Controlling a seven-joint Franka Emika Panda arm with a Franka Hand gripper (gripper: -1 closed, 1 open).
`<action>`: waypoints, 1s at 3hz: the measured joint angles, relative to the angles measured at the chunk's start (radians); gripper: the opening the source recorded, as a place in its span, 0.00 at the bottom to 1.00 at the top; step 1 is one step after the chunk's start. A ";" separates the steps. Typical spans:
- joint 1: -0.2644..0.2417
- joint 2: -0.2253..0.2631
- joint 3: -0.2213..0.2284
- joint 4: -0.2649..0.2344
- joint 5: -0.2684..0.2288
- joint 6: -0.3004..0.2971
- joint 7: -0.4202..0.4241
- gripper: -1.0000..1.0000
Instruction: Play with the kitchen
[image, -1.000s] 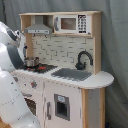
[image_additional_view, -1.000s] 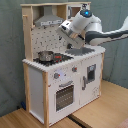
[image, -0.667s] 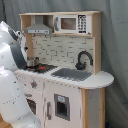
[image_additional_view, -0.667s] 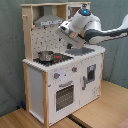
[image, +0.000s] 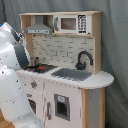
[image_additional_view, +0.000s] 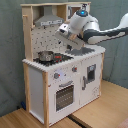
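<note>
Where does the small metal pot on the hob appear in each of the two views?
First exterior view: the pot is barely visible at middle left, on the hob, next to the robot arm.
Second exterior view: the pot is left of centre, on the hob, plainly visible.
Shared landmark: the hood hangs above the pot in both exterior views.

My arm (image_additional_view: 102, 34) reaches in from the second exterior view's right, forearm nearly level, bending at a bulky white wrist (image_additional_view: 80, 22) with a blue light on top. From there my hand angles down and toward the second exterior view's left, ending in the gripper (image_additional_view: 63, 31). In the first exterior view, my white links (image: 11, 75) fill the left edge, hiding the gripper.
</note>
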 joint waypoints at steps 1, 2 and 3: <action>-0.072 -0.005 0.063 0.001 0.029 0.000 -0.046 1.00; -0.146 -0.019 0.122 0.011 0.060 0.000 -0.093 1.00; -0.221 -0.043 0.178 0.036 0.097 -0.001 -0.141 1.00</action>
